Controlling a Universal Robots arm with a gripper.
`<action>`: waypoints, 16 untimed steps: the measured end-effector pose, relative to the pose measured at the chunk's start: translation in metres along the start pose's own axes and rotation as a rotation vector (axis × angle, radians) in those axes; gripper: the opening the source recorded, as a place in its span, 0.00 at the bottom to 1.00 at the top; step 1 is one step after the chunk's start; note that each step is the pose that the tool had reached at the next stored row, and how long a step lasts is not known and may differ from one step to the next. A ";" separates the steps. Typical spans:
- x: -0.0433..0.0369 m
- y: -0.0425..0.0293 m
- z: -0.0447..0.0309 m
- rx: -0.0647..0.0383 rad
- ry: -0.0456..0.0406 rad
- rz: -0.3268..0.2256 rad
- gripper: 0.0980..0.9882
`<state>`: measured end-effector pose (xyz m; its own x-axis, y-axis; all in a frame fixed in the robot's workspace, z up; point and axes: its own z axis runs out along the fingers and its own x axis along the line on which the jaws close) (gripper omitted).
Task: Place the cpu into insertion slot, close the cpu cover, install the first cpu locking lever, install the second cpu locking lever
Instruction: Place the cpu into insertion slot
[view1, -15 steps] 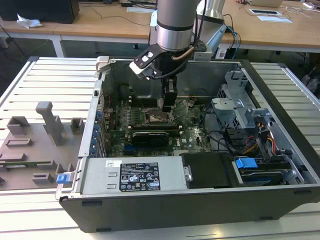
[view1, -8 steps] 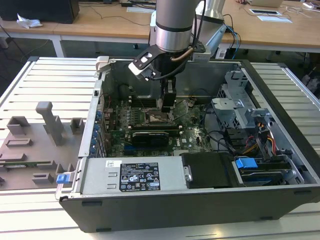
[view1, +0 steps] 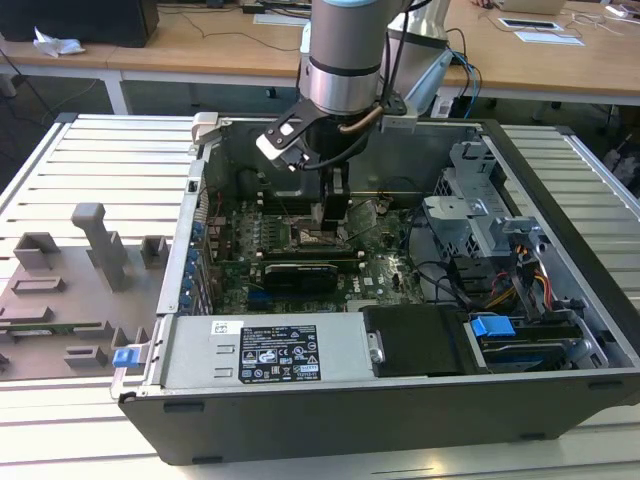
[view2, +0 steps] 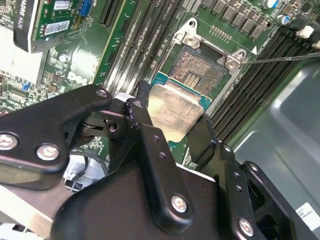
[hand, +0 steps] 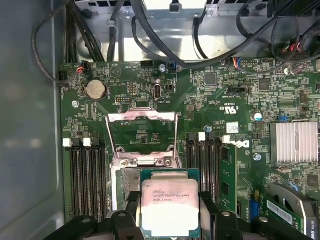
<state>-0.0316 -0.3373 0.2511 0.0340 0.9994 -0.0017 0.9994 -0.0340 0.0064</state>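
Your gripper has its fingers closed on two opposite edges of the cpu, holding the chip over the insertion slot but apart from it; in both wrist views it covers only part of the slot. The cpu cover stands swung open at the slot's edge away from the chip, so the way down looks clear. To seat the chip well, you would want its edges square with the slot's rim and its body centred over the slot, then lower it flat rather than tilted. A skewed descent could, on this showing, bend the slot's contacts, so let the chip settle in without pressing
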 end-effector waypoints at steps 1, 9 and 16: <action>0.0002 -0.0001 0.0027 0.000 0.0000 0.000 0.50; 0.0103 -0.0090 0.0116 0.000 0.0000 -0.003 0.50; 0.0116 -0.0105 0.0150 0.000 0.0000 -0.004 0.50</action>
<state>-0.0416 -0.3254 0.2360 0.0299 0.9996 -0.0018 0.9995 -0.0299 0.0064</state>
